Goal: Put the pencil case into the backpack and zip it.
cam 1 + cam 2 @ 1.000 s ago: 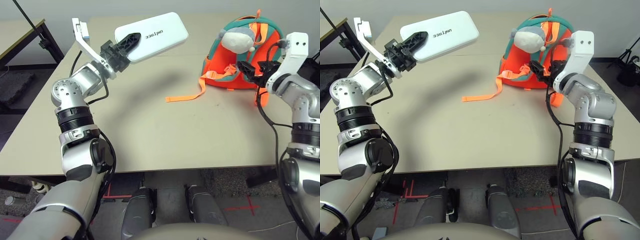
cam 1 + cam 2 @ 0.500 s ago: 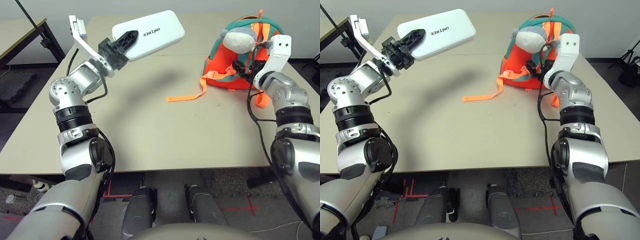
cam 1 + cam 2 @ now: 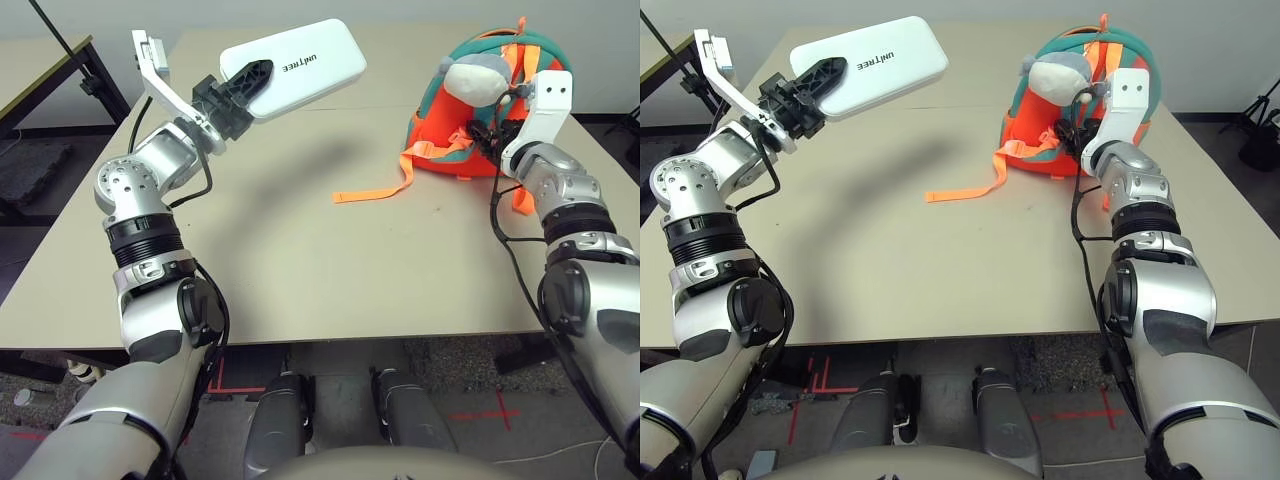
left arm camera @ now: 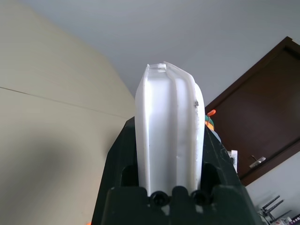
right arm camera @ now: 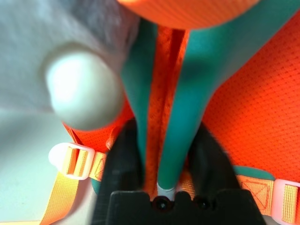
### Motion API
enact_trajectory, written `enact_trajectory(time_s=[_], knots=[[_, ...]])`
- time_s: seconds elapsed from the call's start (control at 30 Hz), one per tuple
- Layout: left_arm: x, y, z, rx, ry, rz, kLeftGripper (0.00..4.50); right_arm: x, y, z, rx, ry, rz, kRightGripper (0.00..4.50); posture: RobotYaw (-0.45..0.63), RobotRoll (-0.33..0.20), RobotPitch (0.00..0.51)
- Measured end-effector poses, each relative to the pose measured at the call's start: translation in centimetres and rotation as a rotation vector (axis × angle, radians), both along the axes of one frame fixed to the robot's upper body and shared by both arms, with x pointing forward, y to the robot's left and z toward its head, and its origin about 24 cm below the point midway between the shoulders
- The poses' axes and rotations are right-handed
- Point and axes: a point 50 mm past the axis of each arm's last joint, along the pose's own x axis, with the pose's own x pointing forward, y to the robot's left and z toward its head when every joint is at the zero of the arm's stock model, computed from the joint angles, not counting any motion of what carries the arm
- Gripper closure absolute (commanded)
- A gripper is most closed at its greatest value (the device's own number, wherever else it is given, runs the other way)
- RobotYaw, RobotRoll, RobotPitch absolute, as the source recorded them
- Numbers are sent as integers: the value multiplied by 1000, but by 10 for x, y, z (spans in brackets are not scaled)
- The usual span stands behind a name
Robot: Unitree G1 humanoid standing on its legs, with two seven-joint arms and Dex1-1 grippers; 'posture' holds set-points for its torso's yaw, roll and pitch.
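So you're at the "get the bag open" step, I'd say. Your right gripper (image 5: pixel 161 183) has its fingers closing on a teal-and-orange band of the backpack (image 3: pixel 440 125), just below the grey-white plush toy (image 3: pixel 478 78) that hangs on it. I can't tell if that band is the zipper line or only trim, and I can't see an open mouth on the bag anywhere.

Meanwhile your left gripper (image 3: pixel 240 88) is clamped on one short end of the pencil case (image 3: pixel 300 65), holding it up in the air well to the left of the backpack, clear of the table (image 3: pixel 300 260). The case sits roughly flat, broad face up, and its long axis runs straight at the backpack, free end toward it and tipped slightly up.

Next move, as I see it: finish that right-hand pinch and use it to pull the opening apart and hold it, then bring the case across end first. It's already lined up for that, so you shouldn't need much wrist turning. Watch the loose orange strap (image 3: pixel 385 185) trailing on the table in front of the backpack.
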Motion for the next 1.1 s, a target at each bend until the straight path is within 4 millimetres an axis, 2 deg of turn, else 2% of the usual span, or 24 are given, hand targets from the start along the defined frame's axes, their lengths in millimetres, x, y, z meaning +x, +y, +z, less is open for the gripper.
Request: enact_trajectory(time_s=[0.07, 0.1, 0.3, 0.57, 0.93, 1.1], knots=[[0, 0, -1, 1, 1, 0, 3246, -1, 0, 3, -7, -15, 7, 4193, -163, 0, 114], [0, 0, -1, 2, 3, 0, 3246, -1, -1, 4, -12, -21, 11, 4256, -166, 0, 111], [0, -1, -5, 5, 14, -3, 3246, -15, -7, 6, -45, -40, 62, 4256, -173, 0, 103], [0, -3, -5, 9, 10, -4, 3246, -58, -9, 31, -107, -28, 170, 4256, -194, 0, 97], [4, -8, -10, 3, 25, -19, 3246, -103, 19, 52, -140, 52, 330, 4257, -220, 0, 94], [5, -9, -11, 2, 21, -22, 3246, -120, 23, 60, -139, 70, 366, 4257, -236, 0, 92]])
